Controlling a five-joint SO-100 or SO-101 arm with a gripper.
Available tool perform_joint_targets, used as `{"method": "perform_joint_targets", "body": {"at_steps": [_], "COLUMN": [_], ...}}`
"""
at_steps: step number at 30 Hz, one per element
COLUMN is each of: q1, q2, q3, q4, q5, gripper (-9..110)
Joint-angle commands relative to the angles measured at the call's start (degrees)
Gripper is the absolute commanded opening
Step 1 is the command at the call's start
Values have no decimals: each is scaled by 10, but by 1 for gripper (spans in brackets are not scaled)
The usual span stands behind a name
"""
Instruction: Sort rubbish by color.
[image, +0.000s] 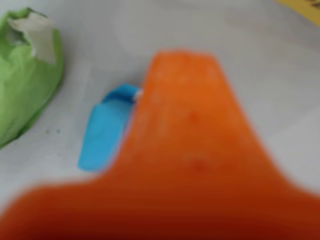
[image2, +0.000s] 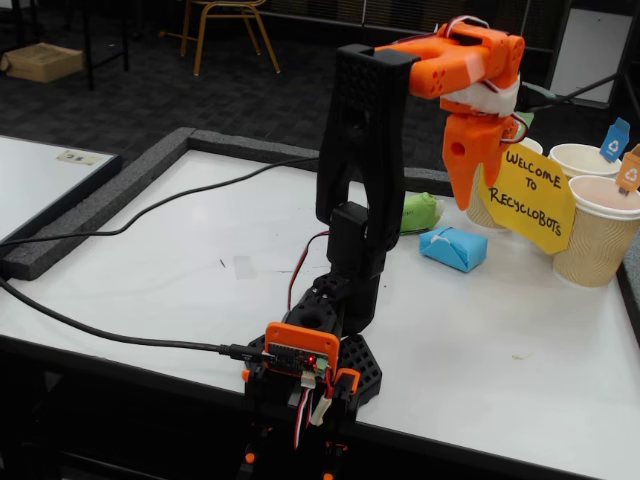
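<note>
The green wad (image2: 420, 212) sits on the white table (image2: 500, 350) behind my arm in the fixed view, crumpled and rounded. In the wrist view (image: 27, 75) it fills the upper left corner, with a pale scrap showing on top. The light blue wad (image2: 453, 247) lies just beside it toward the cups (image2: 592, 230), folded more like a flat packet (in the wrist view (image: 105, 132) it peeks out from behind my orange finger (image: 190, 145), blurred). My gripper (image2: 470, 195) hangs above the two wads, pointing down, in front of the yellow sign (image2: 535, 205). It carries nothing that I can see. My fingers are partly spread.
</note>
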Motion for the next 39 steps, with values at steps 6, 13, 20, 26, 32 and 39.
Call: {"method": "perform_joint_targets", "body": {"at_steps": [6, 13, 20, 26, 32, 39], "q1": [-18, -26, -25, -25, -25, -17], "q2": [-18, -65, -108, -135, -158, -157], "q3": [-80, -80, -81, -81, -81, -93], "q4": [62, 50, 3, -35, -50, -62], "q5": [7, 11, 8, 6, 6, 6], "gripper": [30, 31, 31, 29, 25, 0]}}
